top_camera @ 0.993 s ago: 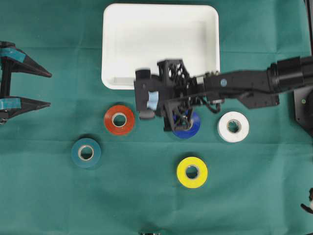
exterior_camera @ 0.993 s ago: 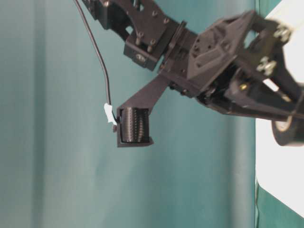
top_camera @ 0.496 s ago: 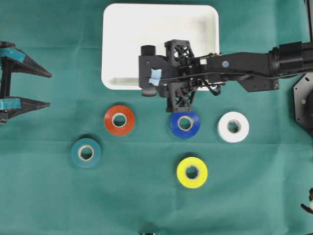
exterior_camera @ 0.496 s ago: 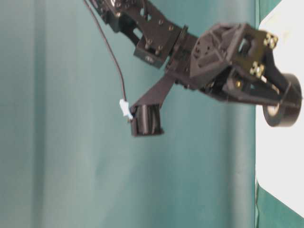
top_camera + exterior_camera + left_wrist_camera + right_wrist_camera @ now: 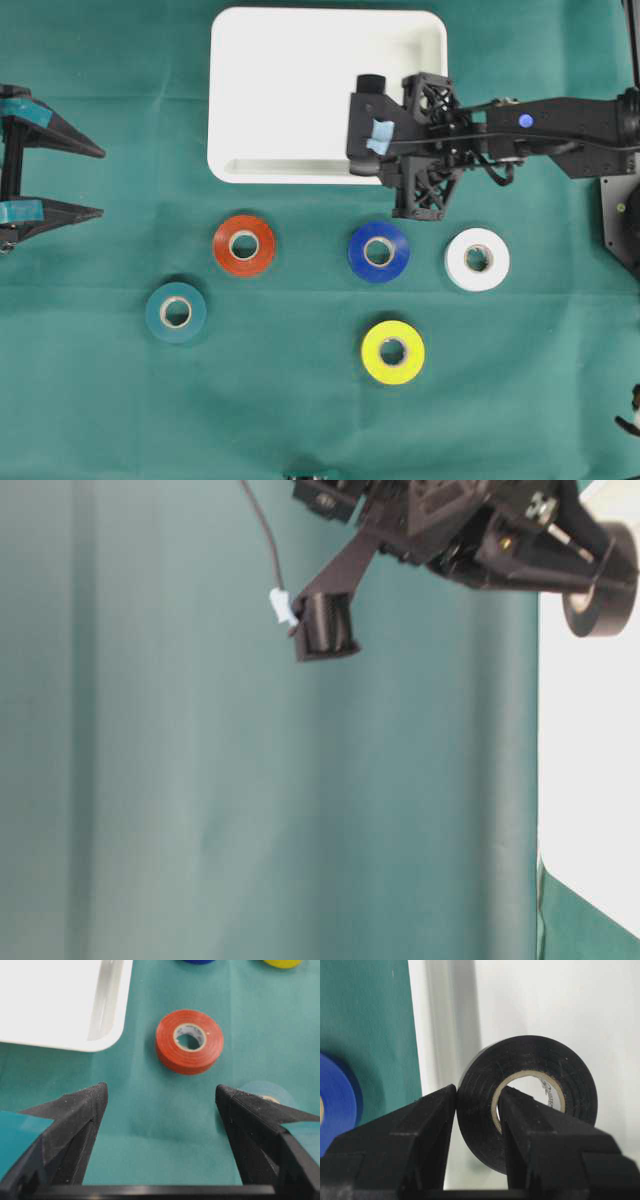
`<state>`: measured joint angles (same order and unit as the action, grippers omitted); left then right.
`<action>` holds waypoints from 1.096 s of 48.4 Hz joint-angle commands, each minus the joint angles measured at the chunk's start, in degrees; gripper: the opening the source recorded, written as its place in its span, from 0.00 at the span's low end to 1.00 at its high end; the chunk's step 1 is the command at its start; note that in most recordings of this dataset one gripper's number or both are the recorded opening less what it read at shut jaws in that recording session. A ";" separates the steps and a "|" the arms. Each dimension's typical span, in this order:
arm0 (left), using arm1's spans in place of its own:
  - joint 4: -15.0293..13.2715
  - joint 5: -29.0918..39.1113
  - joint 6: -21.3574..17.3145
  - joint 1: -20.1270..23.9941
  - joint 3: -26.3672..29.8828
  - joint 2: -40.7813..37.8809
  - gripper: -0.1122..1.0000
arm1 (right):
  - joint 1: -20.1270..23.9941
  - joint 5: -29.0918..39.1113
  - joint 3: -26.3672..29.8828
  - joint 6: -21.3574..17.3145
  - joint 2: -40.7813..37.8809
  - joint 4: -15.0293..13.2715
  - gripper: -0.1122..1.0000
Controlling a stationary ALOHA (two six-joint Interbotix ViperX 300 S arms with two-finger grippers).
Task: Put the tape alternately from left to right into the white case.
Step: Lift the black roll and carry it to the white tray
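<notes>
Since a second ago the right hand (image 5: 368,125) has moved from beside the red roll (image 5: 244,244) up and rightward, over the white case's (image 5: 300,60) lower right corner. It grips the black roll (image 5: 527,1102) (one finger through its core). The left hand (image 5: 85,180) rests wide open. Five rolls lie on the green surface (image 5: 300,400): red, teal (image 5: 176,312), blue (image 5: 379,251), white (image 5: 477,259), yellow (image 5: 393,351).

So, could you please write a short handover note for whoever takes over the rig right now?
Right gripper: shut on the black roll, one finger through its core, held over the white case.
Left gripper: open, holding nothing, facing the red roll.
On the cloth: red, teal roll, blue roll, white roll, yellow roll.
Done: none in the case yet.
Left: all six.
</notes>
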<state>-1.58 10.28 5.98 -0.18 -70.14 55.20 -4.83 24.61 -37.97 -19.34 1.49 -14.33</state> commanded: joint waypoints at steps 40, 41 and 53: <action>-0.09 -0.53 0.09 0.18 0.97 -0.44 0.92 | -1.32 -4.48 -2.29 -0.53 1.85 -0.26 0.66; -0.09 -0.53 0.09 0.18 0.97 -0.44 0.92 | -1.23 -4.48 -2.29 -0.53 1.85 -0.26 0.65; 0.00 -0.53 0.09 0.18 0.88 -0.35 0.92 | -1.23 -4.48 -2.46 -0.35 6.59 -0.26 0.61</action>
<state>-1.58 10.28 6.06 -0.09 -70.14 55.20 -6.24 20.39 -41.04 -19.78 5.01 -14.50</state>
